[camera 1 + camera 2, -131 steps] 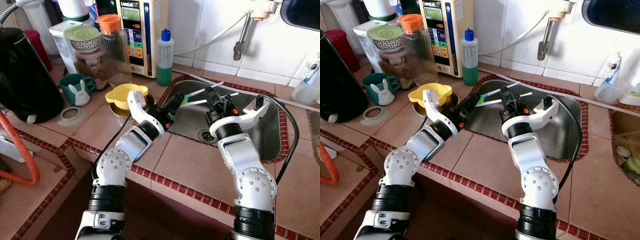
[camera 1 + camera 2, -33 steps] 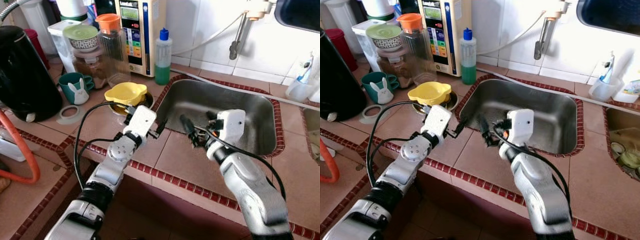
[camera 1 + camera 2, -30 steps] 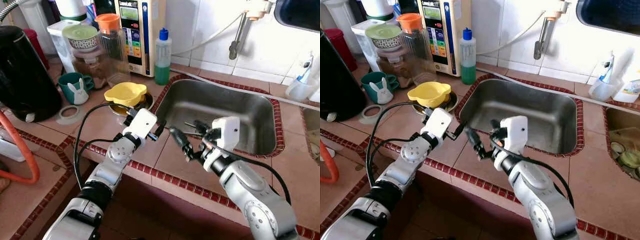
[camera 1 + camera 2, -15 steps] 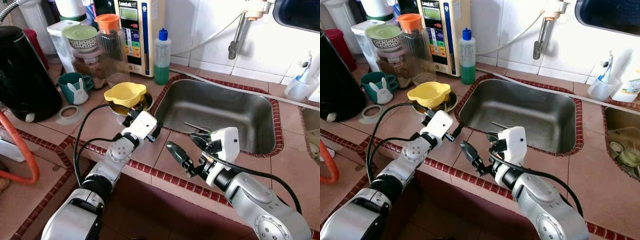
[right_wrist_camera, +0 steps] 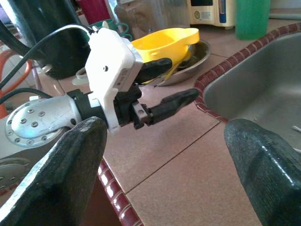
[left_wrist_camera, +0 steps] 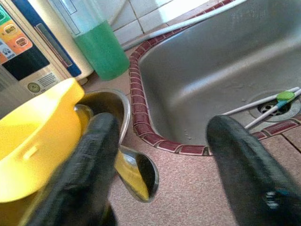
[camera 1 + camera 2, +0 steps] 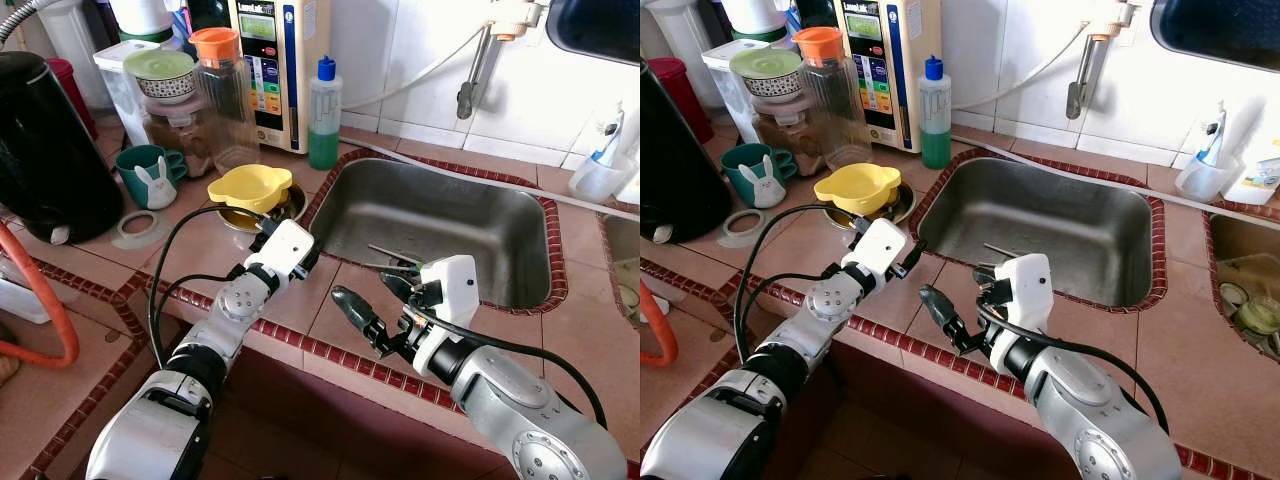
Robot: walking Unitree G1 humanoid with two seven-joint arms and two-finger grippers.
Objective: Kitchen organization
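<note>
A yellow bowl sits in a steel dish on the tiled counter, left of the steel sink. A spoon rests against the dish. Two thin white utensils, one green-tipped, lie by the sink drain. My left gripper hovers open over the counter beside the dish, nothing between its fingers. My right gripper is open and empty over the counter tiles at the sink's front rim, pointing left toward the left wrist.
A green soap bottle, a water purifier, a jar with an orange lid, a teal bunny mug and a black kettle crowd the back left. The tap hangs above the sink. The counter edge runs under both arms.
Both grippers have drawn back out of the sink to the counter. Over the last second the right gripper stayed still; the left gripper barely moved.
</note>
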